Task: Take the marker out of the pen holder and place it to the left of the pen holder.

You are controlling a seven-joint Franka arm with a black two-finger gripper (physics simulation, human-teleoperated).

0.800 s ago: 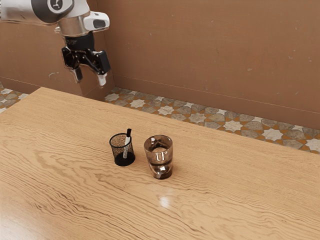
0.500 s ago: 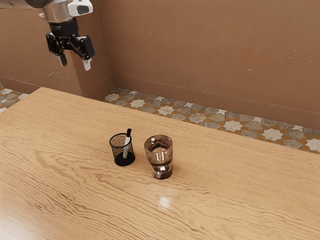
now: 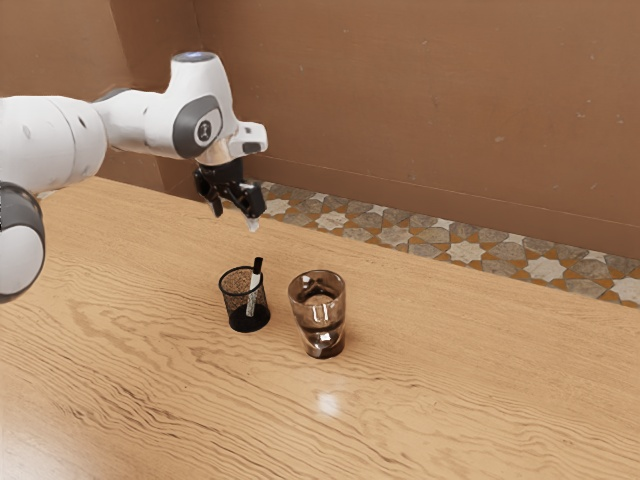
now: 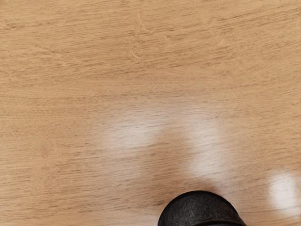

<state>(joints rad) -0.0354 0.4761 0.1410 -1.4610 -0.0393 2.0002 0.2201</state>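
Observation:
The black two-finger gripper (image 3: 236, 218) is in the exterior view, up above the pen holder and short of it, with its fingers spread and nothing between them. The black mesh pen holder (image 3: 236, 296) stands upright on the table. Inside it leans the white marker (image 3: 254, 283), its black cap sticking up over the rim. In the wrist view a dark rounded shape (image 4: 201, 210) shows at the lower edge; I cannot tell what it is.
A brown transparent glass (image 3: 318, 310) stands close beside the pen holder, toward the exterior view's right. Both stand on the wooden table (image 3: 450, 390). Behind the table's far edge are a patterned floor and a brown wall.
My hand has come down and toward the exterior view's right, closer to the pen holder, with more of the arm now visible. The pen holder, marker and glass have not moved.

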